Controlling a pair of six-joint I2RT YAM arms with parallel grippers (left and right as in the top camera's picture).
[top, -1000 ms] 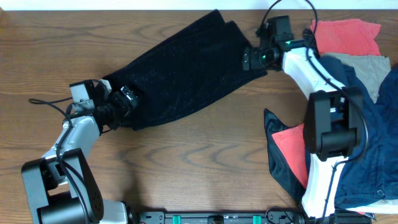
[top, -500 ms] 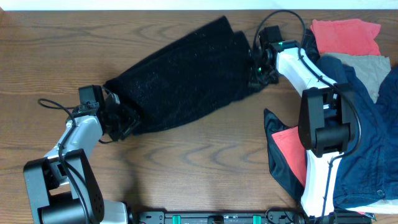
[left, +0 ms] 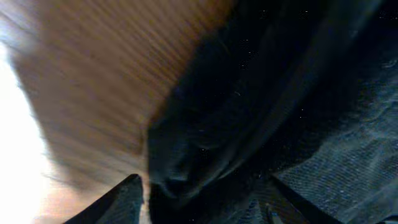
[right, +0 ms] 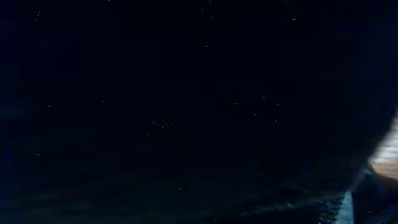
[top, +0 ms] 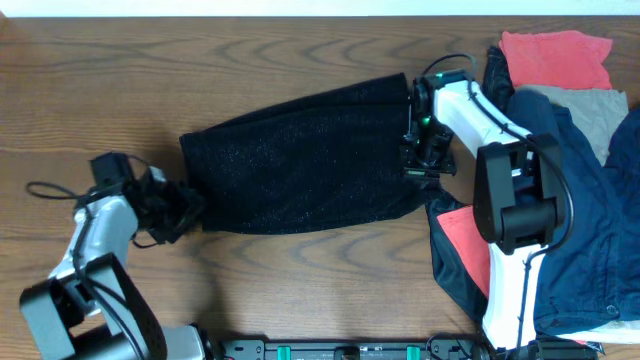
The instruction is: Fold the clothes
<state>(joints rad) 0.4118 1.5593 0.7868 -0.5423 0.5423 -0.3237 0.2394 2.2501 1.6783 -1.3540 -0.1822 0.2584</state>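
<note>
Black knit garment (top: 300, 165) lies whole overhead, fills the right-wrist view

White shells, chunky black joints on both: the left arm (top: 95, 226) trails a thin black cable (top: 45, 188); the right arm (top: 472, 103) shows a green light (top: 427, 122).

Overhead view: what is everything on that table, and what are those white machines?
Black knit garment: one, black, table centre.
Coral-red cloth: one, top right.
Coral-red patch: one, lower right, on navy fabric.
Beige cloth: one, greyish beige, right side.
Navy garment: one heap, dark blue, right edge.
Table: one, brown wood.
Left gripper: one, black, garment's left end.
Right gripper: one, black, garment's right end.
</note>
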